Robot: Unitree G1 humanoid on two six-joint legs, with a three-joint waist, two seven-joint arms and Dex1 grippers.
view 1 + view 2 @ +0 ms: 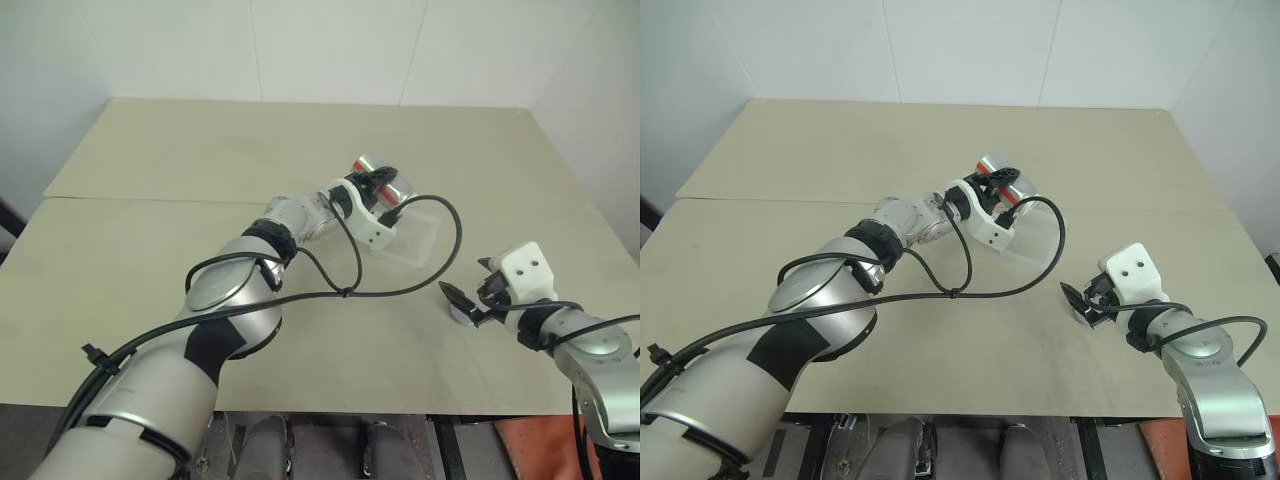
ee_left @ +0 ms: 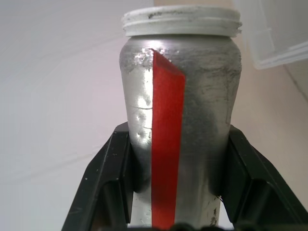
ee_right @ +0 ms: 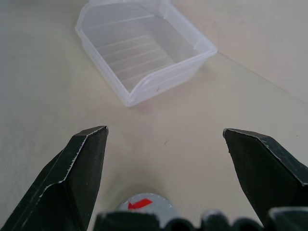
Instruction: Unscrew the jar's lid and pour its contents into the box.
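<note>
Nearest, the right gripper (image 1: 468, 293) stood with its black fingers spread wide and empty, the flat grey lid (image 3: 147, 206) with its red mark lying on the beige table (image 1: 150, 270) just below them. Beyond lay the box (image 3: 144, 53), a clear plastic tray with sloped, ribbed walls. Farther, the left gripper (image 1: 381, 190) was clamped on the dented silver jar (image 2: 180, 96), held tipped on its side above the box's far-left edge, threaded white mouth open.

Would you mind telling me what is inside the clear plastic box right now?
The clear box shows only its ribbed floor, with no bits visible; its far corner lies behind the left pincer overhead.
</note>
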